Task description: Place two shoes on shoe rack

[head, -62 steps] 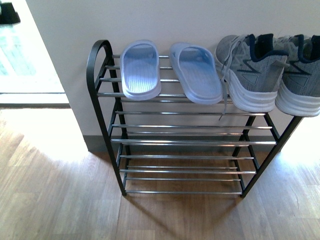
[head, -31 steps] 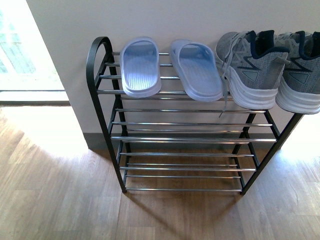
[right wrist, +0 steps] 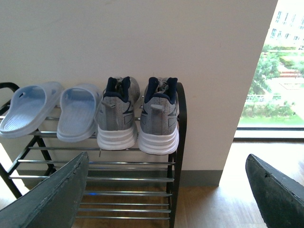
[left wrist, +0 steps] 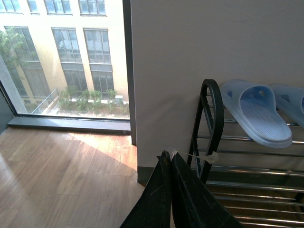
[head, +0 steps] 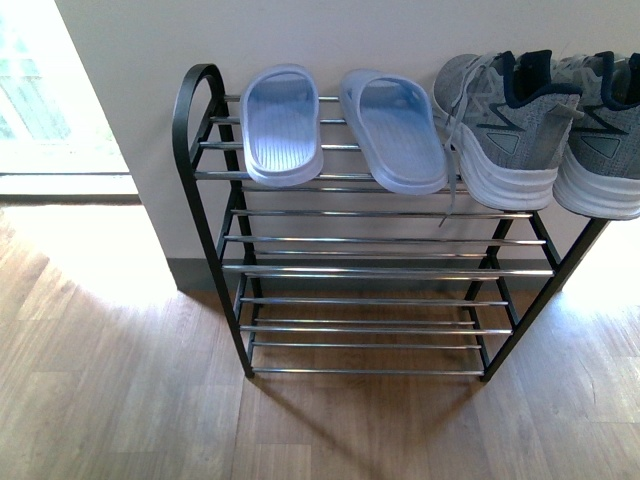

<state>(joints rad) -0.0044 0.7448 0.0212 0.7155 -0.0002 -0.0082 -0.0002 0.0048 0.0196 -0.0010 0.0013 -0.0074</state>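
Note:
The shoe rack point(head: 205, 120) stands against the wall, with a black frame and chrome bars. On its top shelf lie two pale blue slide sandals point(head: 282, 122) point(head: 393, 128) at the left and two grey sneakers point(head: 505, 125) point(head: 600, 130) at the right. The right wrist view shows the sandals point(right wrist: 28, 108) and sneakers point(right wrist: 159, 114) side by side on the rack point(right wrist: 180, 123). My right gripper point(right wrist: 168, 190) is open and empty, back from the rack. My left gripper point(left wrist: 168, 159) is shut on nothing, back from the rack, off to the left of the sandals. Neither arm shows in the front view.
The lower rack shelves point(head: 380, 300) hold nothing. Wood floor point(head: 120, 400) spreads in front. A floor-length window point(left wrist: 66, 57) is left of the wall point(left wrist: 190, 47), and another bright window point(right wrist: 275, 80) lies to the right of the rack.
The front view has drifted slightly, so the rack and shoes sit a little higher in the frame. The shoes keep their places on the top shelf.

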